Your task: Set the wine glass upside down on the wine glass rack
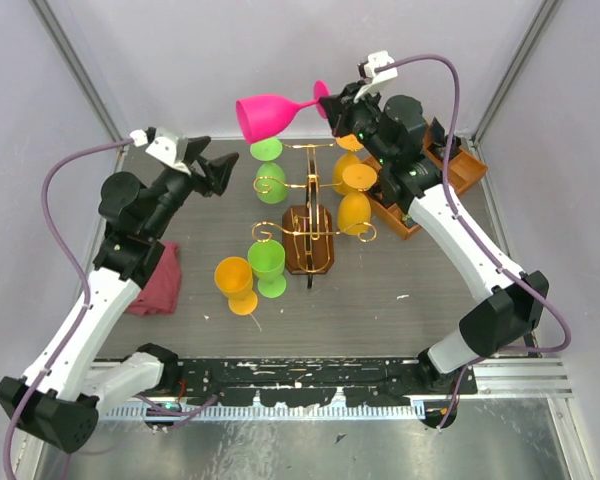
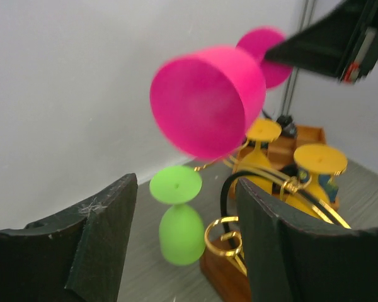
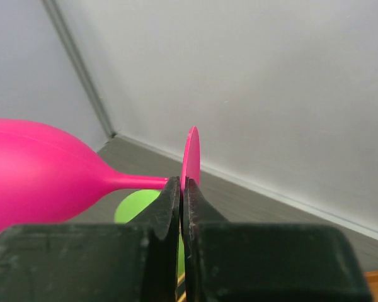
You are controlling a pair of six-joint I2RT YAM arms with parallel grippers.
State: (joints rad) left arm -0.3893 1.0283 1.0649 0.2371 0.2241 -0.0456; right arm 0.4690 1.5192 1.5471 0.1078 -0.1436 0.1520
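Your wine glass (image 1: pixel 270 115) is bright pink and opaque, with a round bowl, a thin stem and a flat disc foot. It is up in the air, lying sideways above the far end of the rack (image 1: pixel 310 215), with the bowl pointing left and clear of the wire.

The rack's gold arms carry a green glass (image 1: pixel 271 183) on the left and orange glasses (image 1: pixel 354 212) on the right, all hung foot-up. Another green (image 1: pixel 266 260) and orange (image 1: pixel 234 275) pair sits at the rack's near left (hung or standing, I cannot tell). The wooden tray (image 1: pixel 460 165) lies behind your right arm, its contents hidden.

Your right arm reaches high and forward. The right gripper (image 1: pixel 330 103) is clenched on the edge of the pink foot. The left gripper (image 1: pixel 223 176) hovers left of the rack, aimed at it, with its fingers spread and nothing between them.
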